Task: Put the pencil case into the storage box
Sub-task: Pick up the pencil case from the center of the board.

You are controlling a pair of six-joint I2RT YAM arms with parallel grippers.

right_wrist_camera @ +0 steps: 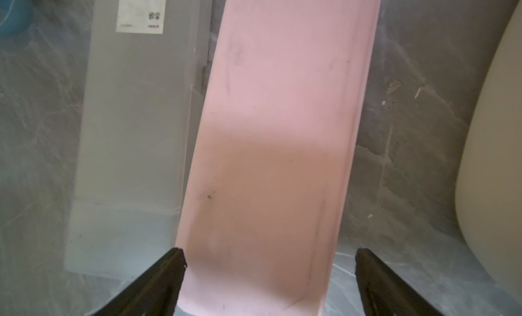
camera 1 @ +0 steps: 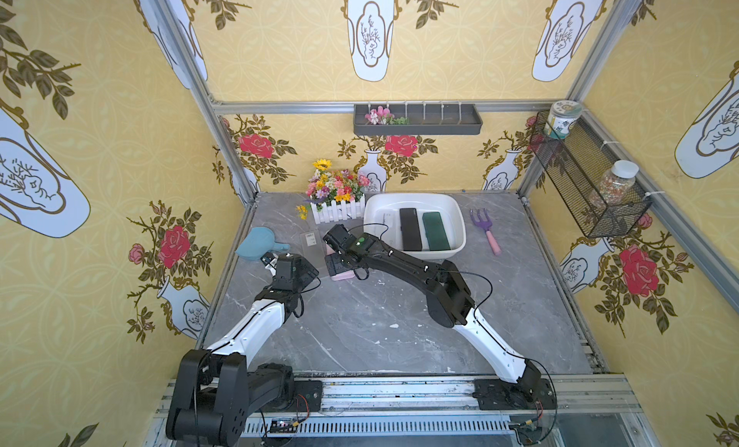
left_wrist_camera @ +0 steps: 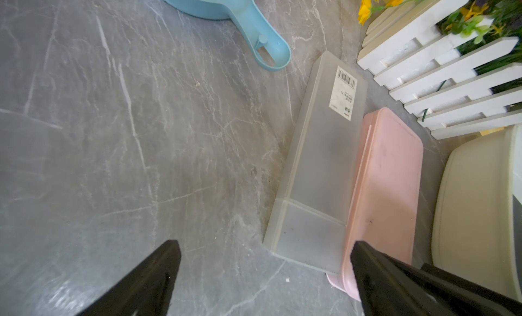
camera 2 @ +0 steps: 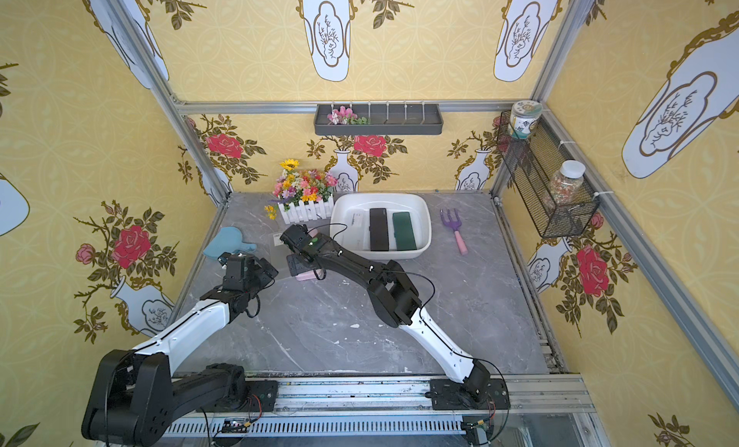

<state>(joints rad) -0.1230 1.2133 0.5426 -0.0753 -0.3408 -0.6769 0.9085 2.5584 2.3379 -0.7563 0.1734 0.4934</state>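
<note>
Right wrist view looks down on a pink pencil case (right_wrist_camera: pixel 276 148), a long, smooth, matte plastic slab with rounded corners and faint scuffs. It lies flat on the grey marbled table (right_wrist_camera: pixel 401 164). Close alongside it lies a frosted pencil case (right_wrist_camera: pixel 135 131), translucent and squarer at the edges, with a white printed label near one end and a seam across the other.

The right gripper (right_wrist_camera: pixel 268 261) hangs low over the pink case's near end, its black fingers spread wide to either side. One tip sits right at the case's edge and the other stands clear of it, so nothing is clamped. In both top views the right arm reaches forward and across toward the table's left, elbow raised. Its wrist bends down over the pink case and hides all but one end.

The left arm stretches forward along the left edge. The left gripper (left_wrist_camera: pixel 265 244) is likewise spread wide and holds nothing, poised above the table by the frosted case's seamed end.

The storage box (camera 1: pixel 416 196), a glossy white tub with rounded corners and a flared rim, stands at the back of the table, near the pink case. Inside it a black case (camera 1: pixel 410 229) and a green case (camera 1: pixel 436 230) lie side by side. A pale item beside them is too faint to name.

A blue plastic scoop (camera 1: pixel 256 245) lies near the left gripper.
</note>
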